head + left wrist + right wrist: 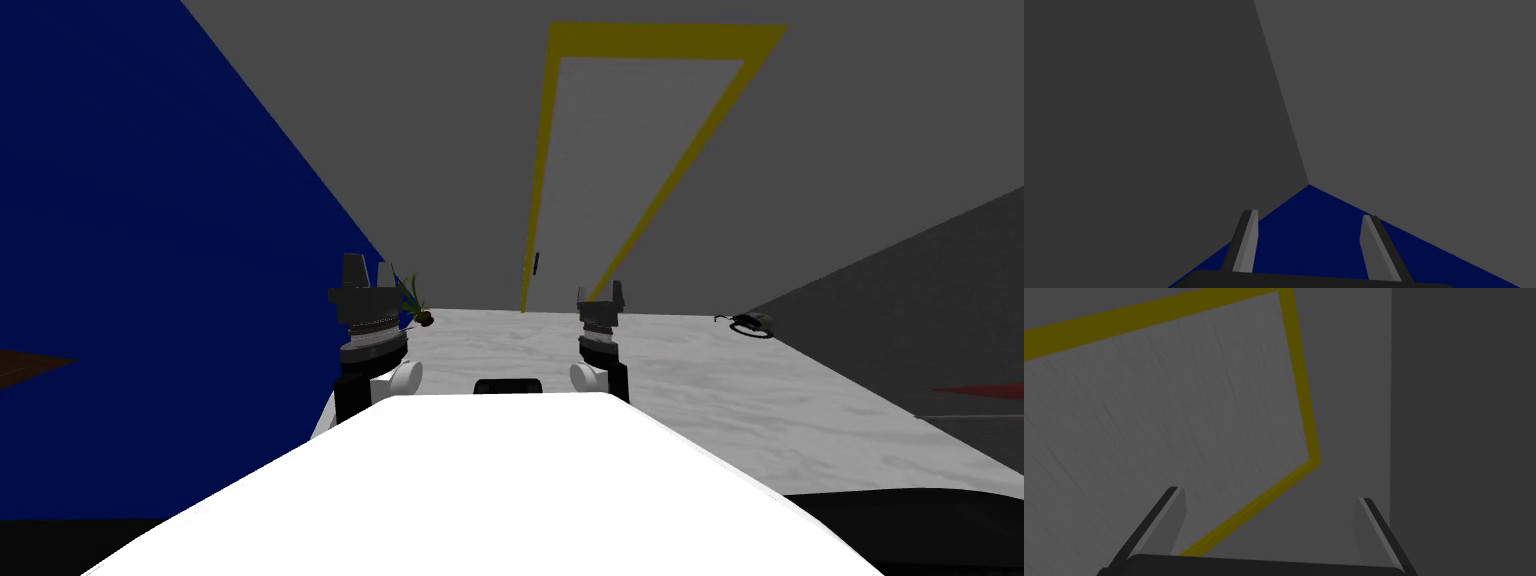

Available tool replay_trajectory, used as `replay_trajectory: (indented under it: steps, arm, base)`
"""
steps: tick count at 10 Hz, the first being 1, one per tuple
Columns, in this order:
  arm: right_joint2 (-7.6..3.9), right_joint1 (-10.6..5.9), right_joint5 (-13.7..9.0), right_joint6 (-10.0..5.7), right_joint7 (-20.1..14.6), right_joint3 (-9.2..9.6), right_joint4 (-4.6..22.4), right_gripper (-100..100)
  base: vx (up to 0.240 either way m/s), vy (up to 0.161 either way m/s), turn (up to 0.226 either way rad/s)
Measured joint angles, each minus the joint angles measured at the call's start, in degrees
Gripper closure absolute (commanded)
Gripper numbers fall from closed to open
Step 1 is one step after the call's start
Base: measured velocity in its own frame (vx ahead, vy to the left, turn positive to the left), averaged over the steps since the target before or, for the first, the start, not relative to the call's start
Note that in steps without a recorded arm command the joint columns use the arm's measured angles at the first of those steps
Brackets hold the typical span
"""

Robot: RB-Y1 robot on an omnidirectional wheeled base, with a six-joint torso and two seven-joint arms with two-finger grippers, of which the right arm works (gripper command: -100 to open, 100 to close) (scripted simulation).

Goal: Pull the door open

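Grey, blade-like fingers of the right end effector [1269,500] stand wide apart with nothing between them, aimed at the door [1149,428], a plain grey panel that appears shut inside a yellow frame [1302,388]. The left end effector [1310,215] is likewise spread and empty, raised beside a blue wall [120,250]. Both are well apart from the door, with a stretch of pale mottled floor [700,370] between. A small dark handle [536,263] shows at the door's left edge, just inside the frame; its shape is too small to make out. The door looks like a stiff, flat slab that will probably feel fairly heavy and swing only about hinges on the side opposite the handle. The handle is therefore the one place to grip, since the smooth face offers the fingers nothing. A small green plant [418,305] sits on the floor by the blue wall, and a dark object [750,323], unclear what, lies off to the right.
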Motion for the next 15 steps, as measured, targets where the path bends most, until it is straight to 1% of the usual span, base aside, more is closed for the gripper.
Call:
replay_trajectory:
  steps: [2, 4, 7, 8, 9, 10, 14, 15]
  arm:
    - [-0.43, -0.41, -2.3, -1.04, -2.1, 0.72, 2.4, -100]
    - [-1.15, -1.29, -4.4, -1.57, -4.1, 0.63, 4.6, -100]
    - [-1.47, -1.7, -6.8, -3.29, -6.4, 1.83, 7.9, -100]
    - [-1.78, -1.81, -7.9, -3.41, -7.3, 1.88, 8.5, -100]
    - [-2.13, -2.22, -9.0, -3.88, -8.4, 1.98, 9.9, -100]
    - [-2.19, -2.22, -9.8, -4.5, -9.2, 2.47, 11.0, -100]
    - [-2.93, -3.74, -13.9, -6.28, -12.9, 3.37, 15.9, -100]
    - [-3.2, -3.87, -14.9, -6.8, -13.9, 3.65, 17.1, -100]
  base:
    - [0.118, -0.029, 0.127]
    - [0.085, -0.038, 0.105]
    - [0.095, -0.031, 0.107]
    - [0.094, -0.022, 0.139]
    - [0.078, -0.033, 0.112]
    - [0.09, -0.037, 0.122]
    - [0.099, -0.04, 0.124]
    - [0.087, -0.035, 0.101]
